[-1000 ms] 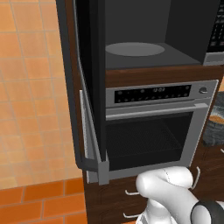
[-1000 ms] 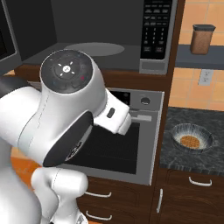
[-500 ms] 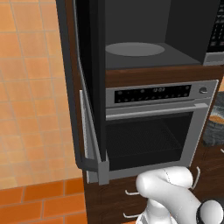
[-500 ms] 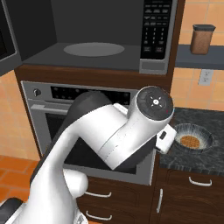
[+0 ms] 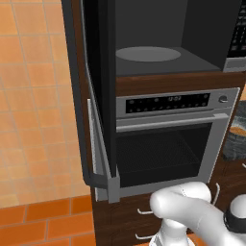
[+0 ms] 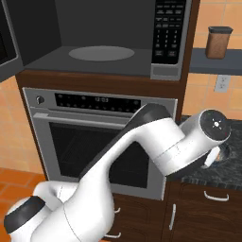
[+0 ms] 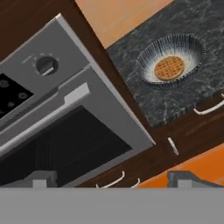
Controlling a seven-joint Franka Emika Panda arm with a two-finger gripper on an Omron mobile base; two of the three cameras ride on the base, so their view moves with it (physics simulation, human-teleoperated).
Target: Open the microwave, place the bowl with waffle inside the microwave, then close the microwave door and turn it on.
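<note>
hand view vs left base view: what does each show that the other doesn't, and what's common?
Hand view: the open gripper at the bottom edge.

Left base view: the microwave with its grey turntable, and the microwave door swung open to the left.

Both: the bowl with the waffle in it, sitting on the dark stone counter, the silver oven, its knob and dark glass window, plus wooden drawers with handles below.
</note>
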